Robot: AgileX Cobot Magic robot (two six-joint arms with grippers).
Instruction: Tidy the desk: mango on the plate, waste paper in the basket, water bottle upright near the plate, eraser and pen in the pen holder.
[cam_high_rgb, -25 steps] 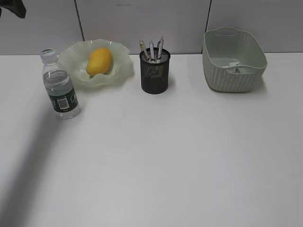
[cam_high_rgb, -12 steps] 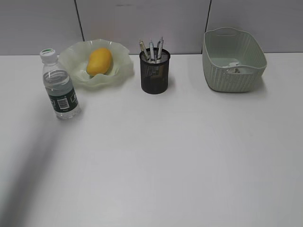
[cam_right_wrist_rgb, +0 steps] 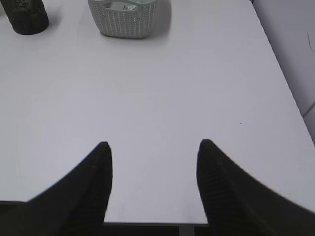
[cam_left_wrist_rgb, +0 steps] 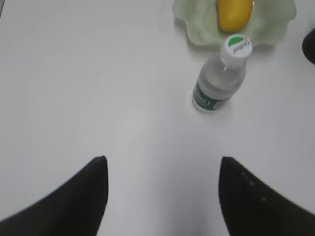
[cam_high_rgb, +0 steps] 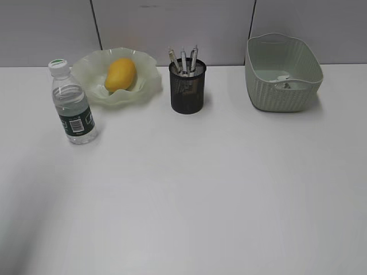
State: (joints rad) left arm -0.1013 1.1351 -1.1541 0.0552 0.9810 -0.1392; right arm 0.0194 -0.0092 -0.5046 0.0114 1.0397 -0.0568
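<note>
Along the far edge of the desk [cam_high_rgb: 189,195] everything stands in a row. Toward the far left corner the mango [cam_high_rgb: 120,74] lies in the ruffled pale green plate [cam_high_rgb: 92,71]. The water bottle [cam_high_rgb: 71,104] stands upright just beside the plate, on its near left side, white cap up. Around the middle of the far edge is the black mesh pen holder [cam_high_rgb: 187,89] with pens [cam_high_rgb: 183,60] sticking out of the top; I cannot make out an eraser in it. Toward the far right corner sits the sage-green basket [cam_high_rgb: 284,86], and a small pale wad that looks like the waste paper [cam_high_rgb: 284,82] lies on its bottom.

The left gripper [cam_left_wrist_rgb: 162,189] hangs over bare desk well short of the bottle, jaws spread wide, nothing between them. The right gripper [cam_right_wrist_rgb: 153,179] hovers above the near edge, jaws also wide apart and holding nothing.
</note>
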